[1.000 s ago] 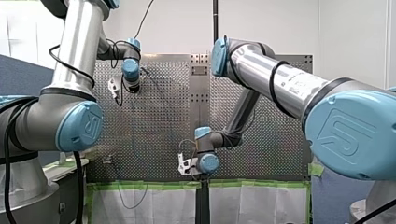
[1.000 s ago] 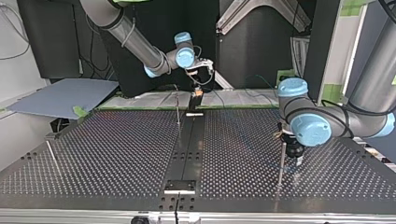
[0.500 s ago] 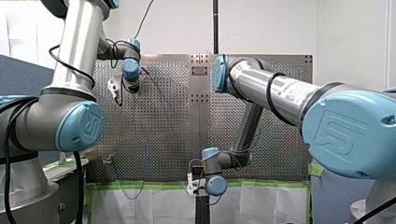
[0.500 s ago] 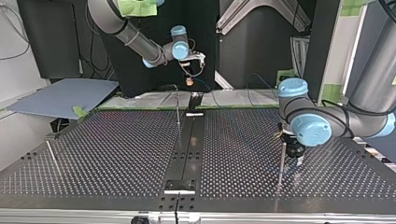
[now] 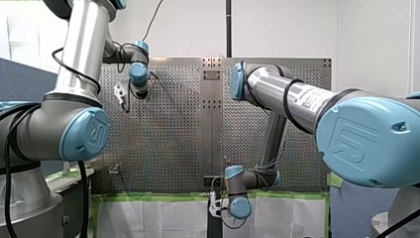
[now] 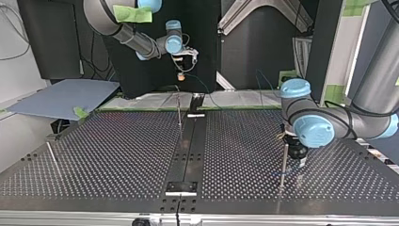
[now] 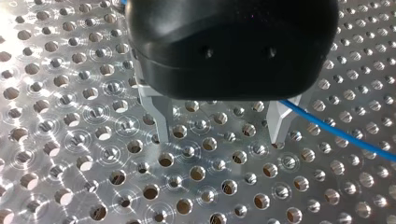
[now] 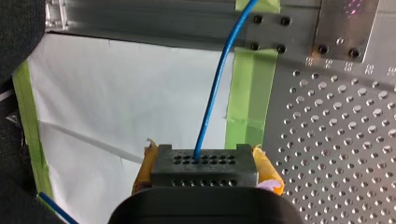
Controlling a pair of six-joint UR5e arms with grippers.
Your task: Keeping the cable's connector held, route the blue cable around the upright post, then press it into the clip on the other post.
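**Right claw [image 8: 205, 161] drawn back past the panel [image 8: 336, 154] edge**

The connector [image 8: 204, 173] is gripped between its yellow pads [image 8: 268, 170], and the blue cable [image 8: 219, 79] is led straight ahead from it. The left claw [image 7: 219, 138] is held wide in front of the upright panel, the cable passing just beside one finger [image 7: 279, 122].
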